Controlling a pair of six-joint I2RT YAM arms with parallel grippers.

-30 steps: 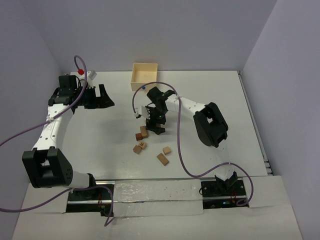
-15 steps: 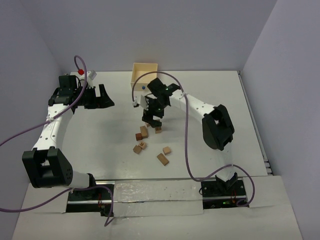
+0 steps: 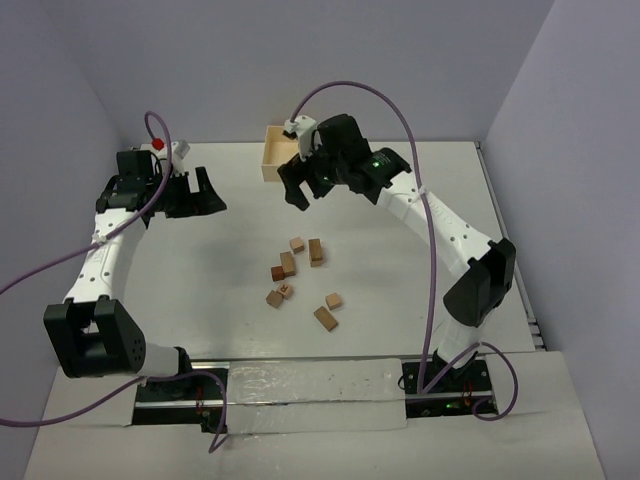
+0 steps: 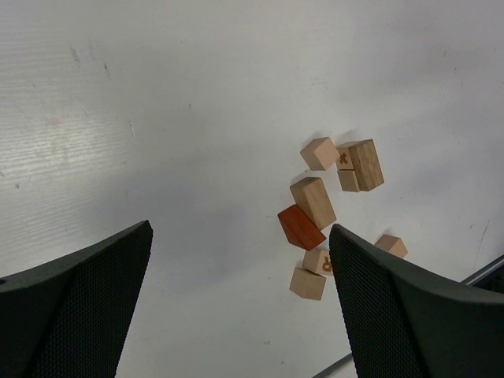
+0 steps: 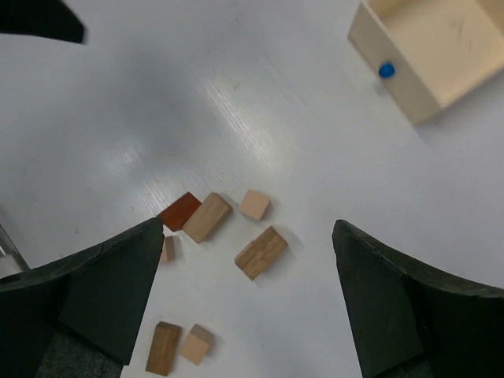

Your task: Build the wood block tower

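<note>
Several wood blocks (image 3: 288, 263) lie loose and flat on the white table (image 3: 180, 290), and one brick lies stacked on two small cubes, the start of a tower. In the right wrist view a reddish block (image 5: 179, 211), a tan brick (image 5: 208, 216), a pale cube (image 5: 254, 204) and a grained brick (image 5: 261, 252) lie below the jaws. My right gripper (image 3: 305, 182) (image 5: 248, 228) hangs open and empty, high above the table and behind the blocks. My left gripper (image 3: 208, 195) (image 4: 240, 236) is open and empty at the far left, with the blocks (image 4: 313, 201) to its right.
A pale square wooden box (image 3: 288, 150) with a blue dot (image 5: 385, 70) stands at the back of the table, just behind the right gripper. Purple cables loop over both arms. The table's metal front edge (image 3: 300, 385) runs by the arm bases.
The right arm has risen from just above the blocks and swung back toward the box. A cube and a grained brick that it hid now show on the table. The left arm is still.
</note>
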